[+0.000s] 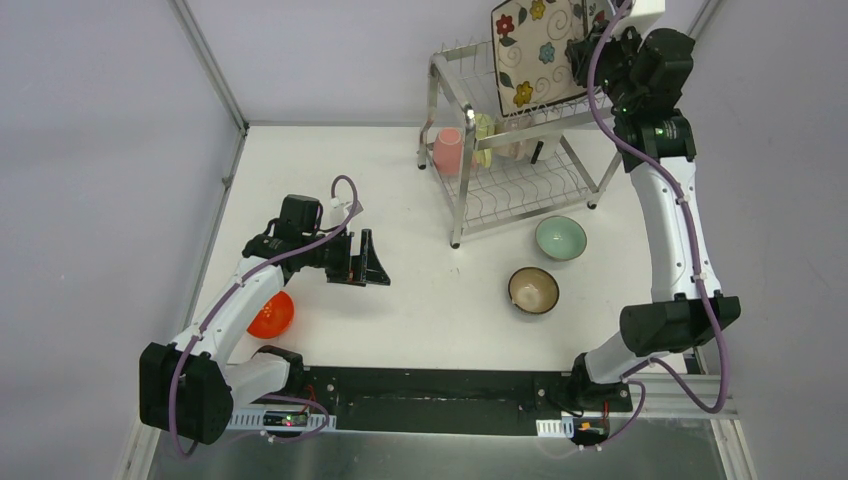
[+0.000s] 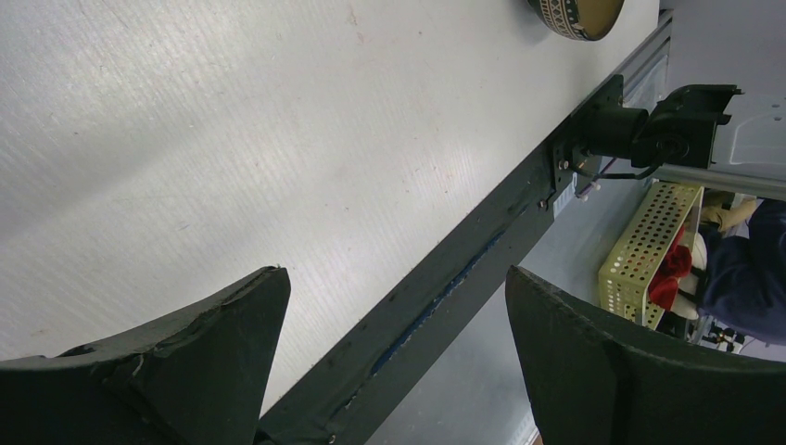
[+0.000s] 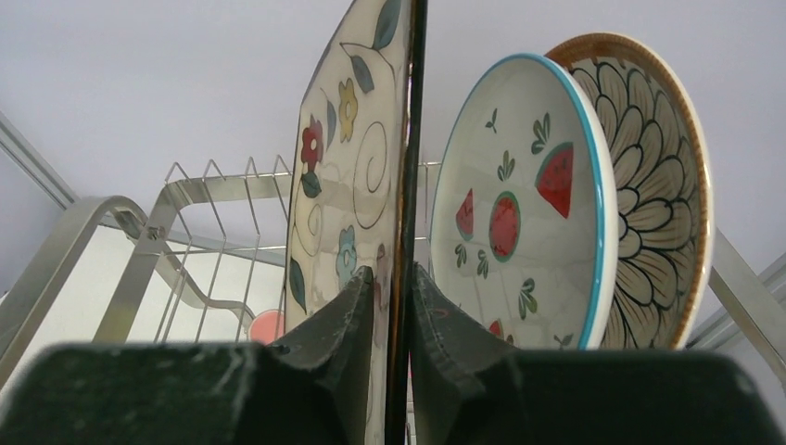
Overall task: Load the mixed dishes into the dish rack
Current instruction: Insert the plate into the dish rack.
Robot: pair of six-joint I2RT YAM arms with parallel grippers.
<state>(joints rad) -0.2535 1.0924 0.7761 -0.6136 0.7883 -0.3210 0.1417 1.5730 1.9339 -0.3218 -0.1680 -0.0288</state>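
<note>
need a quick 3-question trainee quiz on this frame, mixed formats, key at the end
1. True or false: the jaws of the left gripper are open, with nothing between them.
2. Pick one: the jaws of the right gripper are clamped on A) a fork, B) the square floral plate, C) a pan.
3. Count: how many bowls sit on the table, outside the dish rack?

Key
1. True.
2. B. It is held upright at the rack's top tier.
3. Three: orange bowl, mint bowl, brown bowl.
</note>
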